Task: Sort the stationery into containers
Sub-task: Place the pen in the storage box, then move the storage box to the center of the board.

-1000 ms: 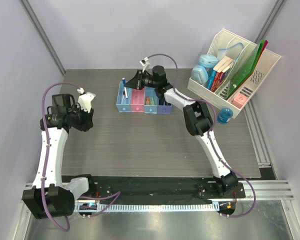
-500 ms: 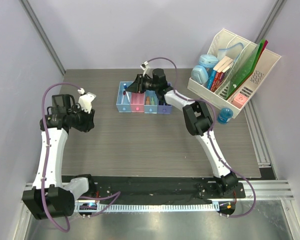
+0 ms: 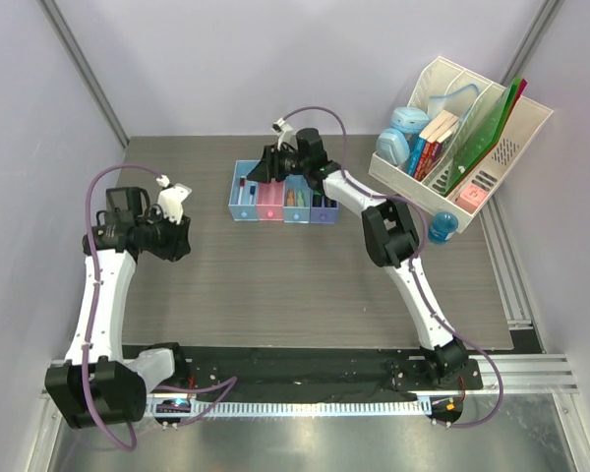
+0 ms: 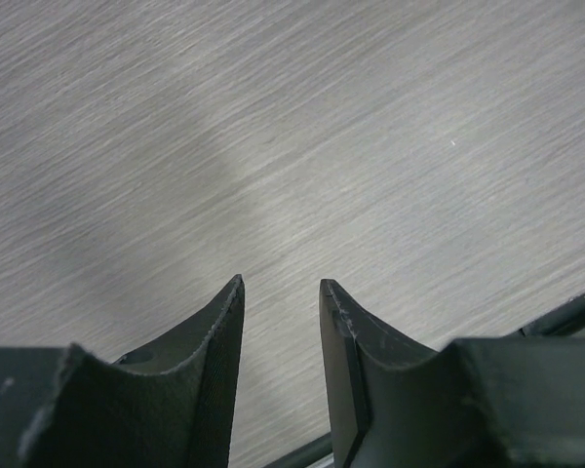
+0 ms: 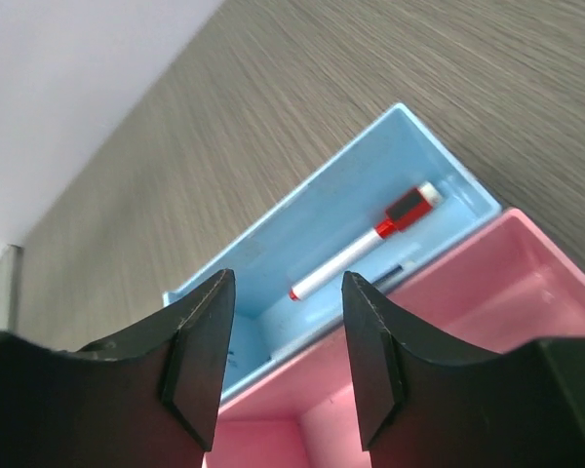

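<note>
The containers (image 3: 283, 203) are a row of four joined trays at the table's back middle: light blue, pink, light blue, purple. My right gripper (image 3: 260, 173) hovers over the left end of the row, open and empty (image 5: 285, 283). Below it a white marker with a red cap (image 5: 366, 249) lies flat in the left light blue tray (image 5: 322, 210), next to the pink tray (image 5: 497, 292). Orange items (image 3: 293, 199) show in the third tray. A round blue roll (image 3: 442, 227) stands on the table by the rack. My left gripper (image 4: 281, 285) is open over bare table, far left (image 3: 171, 239).
A large white slanted file rack (image 3: 492, 162) with books, folders and blue cases fills the back right corner. Pale lavender walls close in the left, back and right sides. A metal rail (image 3: 506, 275) runs along the table's right edge.
My right gripper has opened and let go of the marker, which now lies in the left light blue tray. The left gripper has widened slightly and the left arm shifted a little.
</note>
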Robot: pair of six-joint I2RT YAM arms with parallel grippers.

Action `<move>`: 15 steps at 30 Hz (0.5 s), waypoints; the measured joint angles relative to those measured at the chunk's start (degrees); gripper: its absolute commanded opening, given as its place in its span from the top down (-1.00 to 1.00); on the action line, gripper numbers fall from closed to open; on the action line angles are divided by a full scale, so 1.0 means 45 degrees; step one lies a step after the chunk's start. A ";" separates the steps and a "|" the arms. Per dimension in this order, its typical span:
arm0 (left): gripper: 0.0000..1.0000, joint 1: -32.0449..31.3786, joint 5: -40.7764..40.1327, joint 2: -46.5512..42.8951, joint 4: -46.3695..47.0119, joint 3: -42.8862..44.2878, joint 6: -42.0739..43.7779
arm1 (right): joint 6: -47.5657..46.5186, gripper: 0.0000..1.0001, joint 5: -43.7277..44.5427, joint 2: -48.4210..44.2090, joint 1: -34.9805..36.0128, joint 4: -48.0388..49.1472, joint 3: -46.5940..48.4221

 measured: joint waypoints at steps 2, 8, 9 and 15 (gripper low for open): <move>0.21 0.0000 0.0034 0.0345 0.0325 -0.0019 -0.0146 | -0.1224 -0.09 0.0597 -0.0398 0.0000 -0.1574 0.0199; 0.21 0.0000 0.0185 0.2453 0.1739 0.0189 -0.0641 | -0.4226 -0.08 0.3079 -0.2953 -0.0165 -0.5455 -0.1020; 0.21 0.0005 0.0253 0.2832 0.1967 0.0311 -0.0719 | -0.4619 -0.08 0.3599 -0.3662 -0.0296 -0.5751 -0.1617; 0.22 0.0000 0.0403 0.5736 0.3813 0.2356 -0.1622 | -0.6062 -0.07 0.6475 -0.6659 -0.1807 -0.7140 -0.3512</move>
